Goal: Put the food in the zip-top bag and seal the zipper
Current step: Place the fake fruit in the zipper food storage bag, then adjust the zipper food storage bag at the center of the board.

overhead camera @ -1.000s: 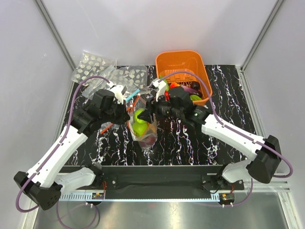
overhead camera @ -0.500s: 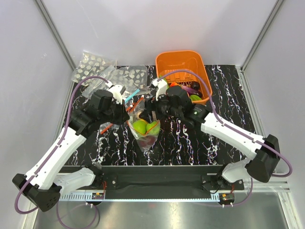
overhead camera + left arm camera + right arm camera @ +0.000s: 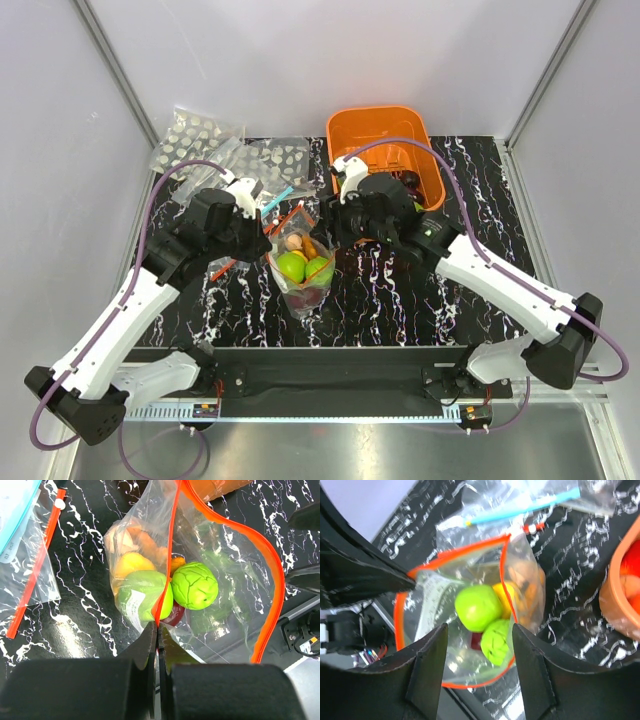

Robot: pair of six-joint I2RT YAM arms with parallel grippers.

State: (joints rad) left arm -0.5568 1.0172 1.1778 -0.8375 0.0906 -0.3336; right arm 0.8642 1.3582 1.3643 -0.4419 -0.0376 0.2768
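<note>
The clear zip-top bag stands open on the black marbled table. My left gripper is shut on its red-orange zipper at the left side of the mouth and holds that edge up. Inside the bag lie a green apple, a veined green ball, a yellow piece, an orange piece and a dark red one. My right gripper hovers open just above the bag's mouth, with nothing between its fingers. In the top view the right gripper sits between the bag and the basket.
The orange basket stands at the back right, with more food in it, partly hidden by my right arm. Spotted bags and a blue-stripped bag lie at the back left. Another bag's red strip lies left of the open bag.
My right gripper has drawn back from the bag's mouth toward the basket, and a green piece now lies in the bag. My left gripper has kept its hold.
</note>
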